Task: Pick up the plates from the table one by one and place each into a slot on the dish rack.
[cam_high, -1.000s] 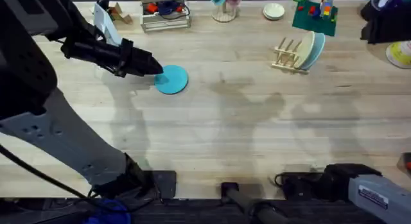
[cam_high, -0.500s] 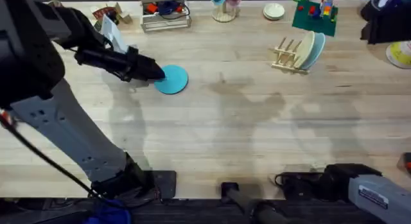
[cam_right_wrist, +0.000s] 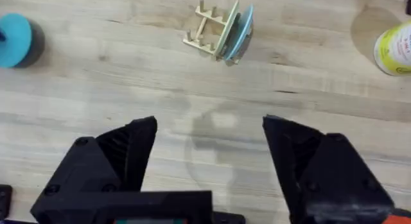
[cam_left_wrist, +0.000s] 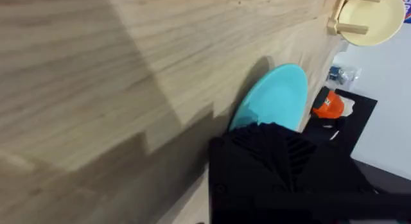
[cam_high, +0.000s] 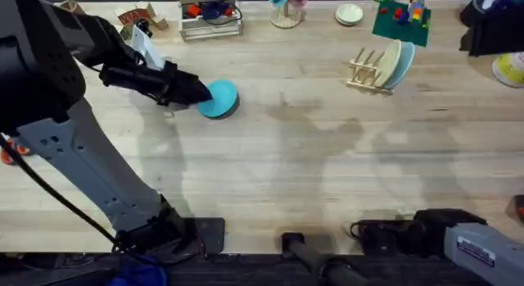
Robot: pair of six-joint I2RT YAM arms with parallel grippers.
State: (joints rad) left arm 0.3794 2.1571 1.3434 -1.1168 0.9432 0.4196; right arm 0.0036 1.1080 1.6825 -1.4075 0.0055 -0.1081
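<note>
My left gripper (cam_high: 196,93) is shut on the left rim of the turquoise plate (cam_high: 219,98). The plate is tipped up off the table (cam_high: 278,171) and throws a dark shadow under it. In the left wrist view the plate (cam_left_wrist: 275,94) slants out from under a black finger (cam_left_wrist: 276,166). Right of centre stands the dish rack (cam_high: 366,70), with a cream plate (cam_high: 390,61) and a pale blue plate (cam_high: 404,66) upright in its slots. My right gripper (cam_right_wrist: 209,163) is open near the front edge, looking toward the rack (cam_right_wrist: 207,28) and the turquoise plate (cam_right_wrist: 14,30).
Along the back edge are a wire basket of coloured items (cam_high: 211,20), a cup (cam_high: 285,11), a small white dish (cam_high: 349,14) and a green board with toys (cam_high: 401,22). A yellow container (cam_high: 512,69) sits at the right edge.
The turquoise plate has tilted up and shifted a little toward the back, with a shadow now beneath it. My left gripper stays on its rim. The right arm has not moved.
</note>
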